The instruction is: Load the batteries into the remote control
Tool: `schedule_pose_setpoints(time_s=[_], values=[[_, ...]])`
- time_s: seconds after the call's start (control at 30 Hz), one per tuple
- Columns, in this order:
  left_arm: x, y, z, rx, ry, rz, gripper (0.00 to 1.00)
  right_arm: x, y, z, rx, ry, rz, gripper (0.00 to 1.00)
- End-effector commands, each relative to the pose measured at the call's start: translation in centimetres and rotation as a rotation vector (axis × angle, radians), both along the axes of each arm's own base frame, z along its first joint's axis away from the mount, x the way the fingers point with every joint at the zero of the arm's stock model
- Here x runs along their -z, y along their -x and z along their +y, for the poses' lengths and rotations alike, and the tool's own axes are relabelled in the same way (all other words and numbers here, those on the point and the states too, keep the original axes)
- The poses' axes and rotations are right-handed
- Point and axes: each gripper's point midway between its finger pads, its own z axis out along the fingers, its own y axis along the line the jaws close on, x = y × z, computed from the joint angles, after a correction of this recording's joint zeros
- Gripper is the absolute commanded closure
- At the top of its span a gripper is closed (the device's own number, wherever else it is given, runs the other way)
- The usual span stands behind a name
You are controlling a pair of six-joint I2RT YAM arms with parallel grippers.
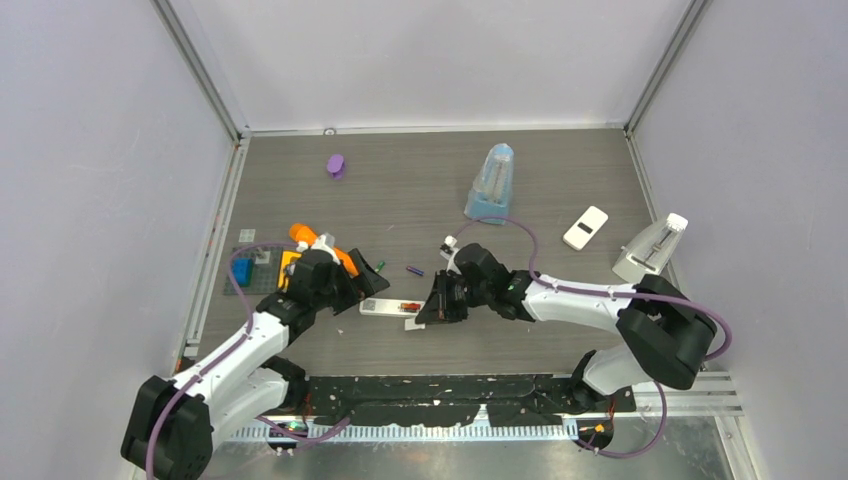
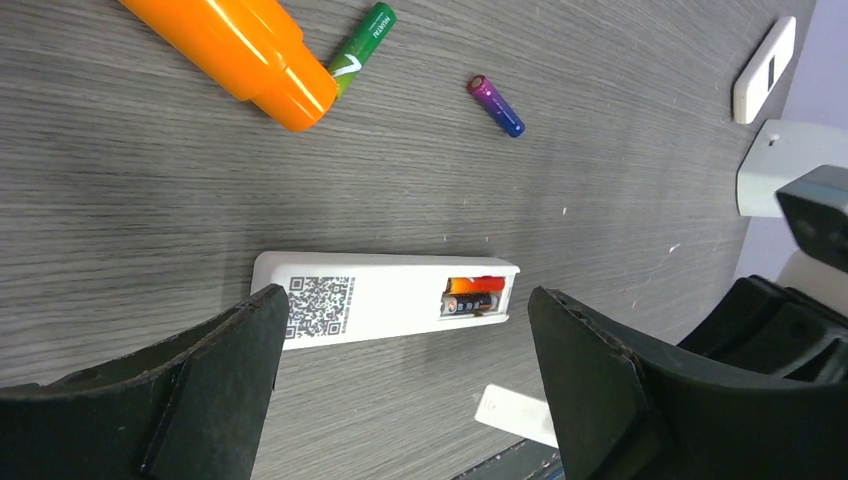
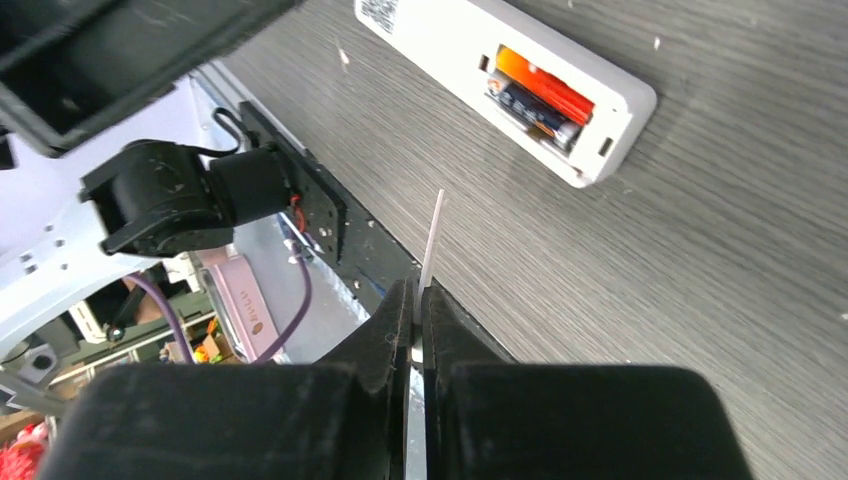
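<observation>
Woodgrain table (image 2: pixel 600 200): remote (image 2: pixel 380 297) lies flat, batteries (image 2: pixel 472 297) at its open end; left gripper (image 2: pixel 408 330) spread wide, empty, over it; right gripper (image 3: pixel 418 300) pinches a cover (image 3: pixel 434 230) edge-on.

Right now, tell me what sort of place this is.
Probably a robot test cell: plain white panel walls on aluminium framing, a grey wood-grain tabletop, two black-and-white robot arms bolted at its near edge.

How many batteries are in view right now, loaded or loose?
4. The red battery and dark battery sit in the open remote; green battery lies loose beside the orange object; purple battery lies loose apart. Others may be hidden.
</observation>
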Motion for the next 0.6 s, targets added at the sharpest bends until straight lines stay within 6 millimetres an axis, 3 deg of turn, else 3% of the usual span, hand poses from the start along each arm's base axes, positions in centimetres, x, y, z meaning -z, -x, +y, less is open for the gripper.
schedule_pose_setpoints(time_s=[0.0, 0.23, 0.57], values=[[-1.2, -1.4, 0.2, 0.007, -0.029, -0.073, 0.09, -3.9, -2.0, 2.1, -0.042, -0.149, -0.091, 0.95], [0.3, -1.2, 1.6, -0.004, -0.121, -0.063, 0.09, -3.3, -4.5, 3.4, -0.010, -0.156, -0.100, 0.95], [1.9, -0.6, 1.9, 0.011, -0.152, -0.020, 0.09, -0.7, -5.9, 2.6, 0.032, -0.083, -0.074, 0.95]])
